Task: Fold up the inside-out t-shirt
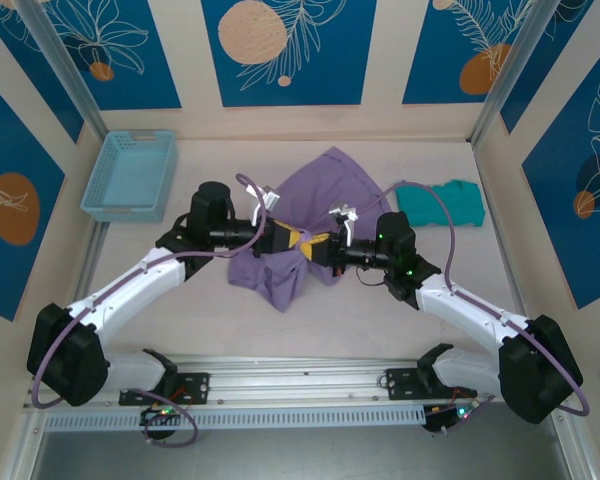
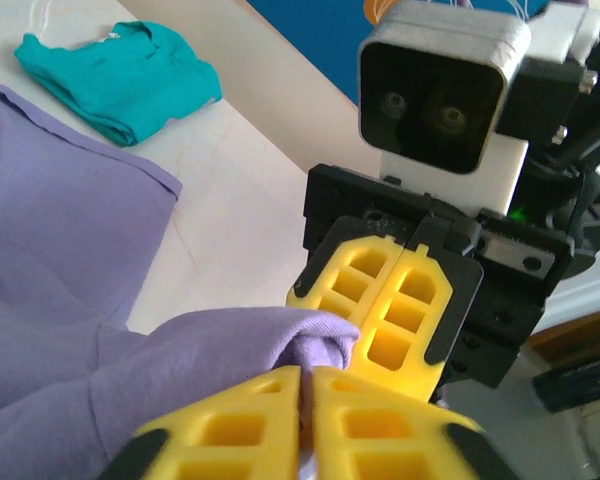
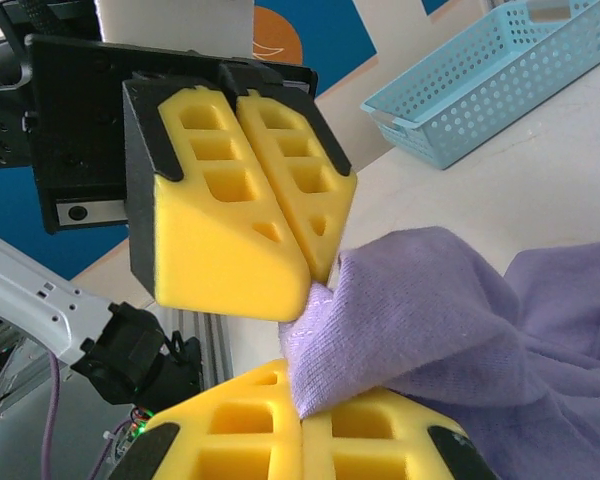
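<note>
Grip, left: left gripper (image 2: 306, 378) pressed together on a raised ridge of the inside-out t-shirt (image 1: 325, 190).
Grip, right: right gripper (image 3: 300, 405) pinching the same ridge, tip to tip with the left one.
Shirt: crumpled heap on the table (image 1: 380, 310), right of the light blue basket (image 1: 130, 175) and apart from it.
Risk, slip: each bite is small and the fabric thin, so pulling apart could tug it free.
Risk, clash: the fingers sit so close that a turn of either wrist could knock them together.
Risk, sweep: the teal garment (image 1: 442, 205) lies farther from the basket, and a wide drag might catch it.
Surface: pale and smooth.
Room: cream walls with blue leaf-print panels (image 1: 285, 50) behind the basket.
</note>
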`<state>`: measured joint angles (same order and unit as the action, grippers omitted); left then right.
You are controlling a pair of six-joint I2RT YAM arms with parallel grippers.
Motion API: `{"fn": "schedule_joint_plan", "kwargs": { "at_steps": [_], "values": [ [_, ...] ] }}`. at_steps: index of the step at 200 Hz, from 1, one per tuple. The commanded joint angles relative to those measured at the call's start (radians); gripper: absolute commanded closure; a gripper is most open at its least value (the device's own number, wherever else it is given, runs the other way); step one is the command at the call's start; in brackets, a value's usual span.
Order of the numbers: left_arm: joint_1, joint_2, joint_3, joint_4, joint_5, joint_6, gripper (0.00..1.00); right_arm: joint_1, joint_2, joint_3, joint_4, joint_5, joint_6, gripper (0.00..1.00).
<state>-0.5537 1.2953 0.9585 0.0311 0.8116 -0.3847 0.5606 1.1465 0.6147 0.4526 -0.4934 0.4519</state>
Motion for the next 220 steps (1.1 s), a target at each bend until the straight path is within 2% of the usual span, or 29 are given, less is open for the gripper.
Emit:
{"fn": "schedule_joint_plan", "kwargs": {
  "at_steps": [1,11,18,28,36,63,83,122,130,156,174,186,208,220],
  "values": [
    [0.000,-0.021,0.026,-0.013,0.012,0.004,1.00,-0.006,-0.016,0.012,-0.041,0.042,-0.022,1.00],
    [-0.002,-0.034,0.027,-0.006,0.000,-0.014,1.00,-0.003,-0.015,0.028,-0.100,0.099,-0.027,0.97],
    [-0.002,-0.047,0.029,-0.001,-0.016,-0.037,1.00,0.005,-0.015,0.050,-0.177,0.185,-0.031,0.93],
    [-0.014,-0.072,0.037,-0.016,-0.077,-0.056,1.00,0.016,-0.013,0.087,-0.300,0.328,-0.026,0.85],
    [-0.036,-0.090,0.055,-0.068,-0.154,-0.048,1.00,0.020,-0.017,0.104,-0.361,0.391,-0.019,0.79],
    [-0.132,-0.110,0.140,-0.284,-0.470,0.010,1.00,0.046,-0.077,0.085,-0.386,0.474,-0.024,0.64],
    [-0.180,-0.106,0.162,-0.321,-0.589,-0.009,1.00,0.089,-0.128,0.046,-0.353,0.484,-0.070,0.59],
    [-0.239,-0.085,0.183,-0.288,-0.613,-0.046,1.00,0.190,-0.140,-0.030,-0.186,0.466,-0.081,0.50],
    [-0.243,-0.082,0.188,-0.286,-0.609,-0.048,1.00,0.208,-0.133,-0.035,-0.163,0.485,-0.084,0.46],
    [-0.247,-0.085,0.185,-0.264,-0.572,-0.054,1.00,0.222,-0.099,-0.022,-0.129,0.521,-0.097,0.42],
    [-0.247,-0.092,0.171,-0.236,-0.536,-0.060,1.00,0.223,-0.066,0.000,-0.116,0.529,-0.102,0.43],
    [-0.247,-0.094,0.157,-0.210,-0.501,-0.062,1.00,0.221,-0.049,0.020,-0.128,0.544,-0.105,0.49],
    [-0.246,-0.103,0.132,-0.184,-0.470,-0.060,1.00,0.209,-0.050,0.027,-0.163,0.564,-0.113,0.82],
    [-0.244,-0.112,0.115,-0.187,-0.488,-0.052,1.00,0.196,-0.067,0.010,-0.184,0.564,-0.111,0.93]
  ]
}}
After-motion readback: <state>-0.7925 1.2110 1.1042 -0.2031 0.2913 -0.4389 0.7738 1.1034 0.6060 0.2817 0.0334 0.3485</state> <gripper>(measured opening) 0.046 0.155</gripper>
